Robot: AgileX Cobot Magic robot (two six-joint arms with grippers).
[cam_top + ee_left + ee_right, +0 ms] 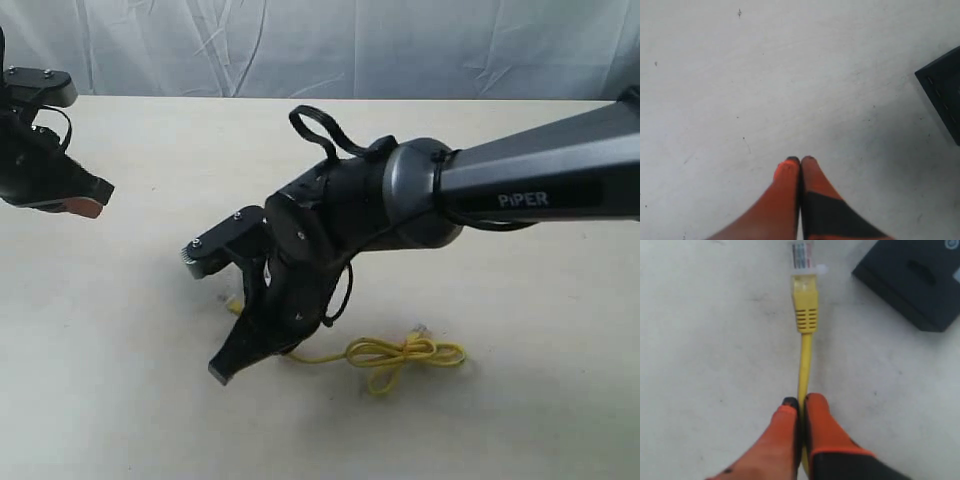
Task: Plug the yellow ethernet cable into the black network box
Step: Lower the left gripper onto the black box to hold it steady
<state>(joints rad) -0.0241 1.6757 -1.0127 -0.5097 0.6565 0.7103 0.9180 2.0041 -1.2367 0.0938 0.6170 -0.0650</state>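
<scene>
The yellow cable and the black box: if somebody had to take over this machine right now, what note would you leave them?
Left gripper: shut, empty, over the bare table, with a corner of the black network box nearby.
Right gripper: shut on the yellow ethernet cable, behind its clear plug.
The cable's other part lies as a tied bundle on the table.
Done: the cable end is gripped.
Left: the plug is apart from the box, not inserted. Line it up with a port and push it in.
</scene>
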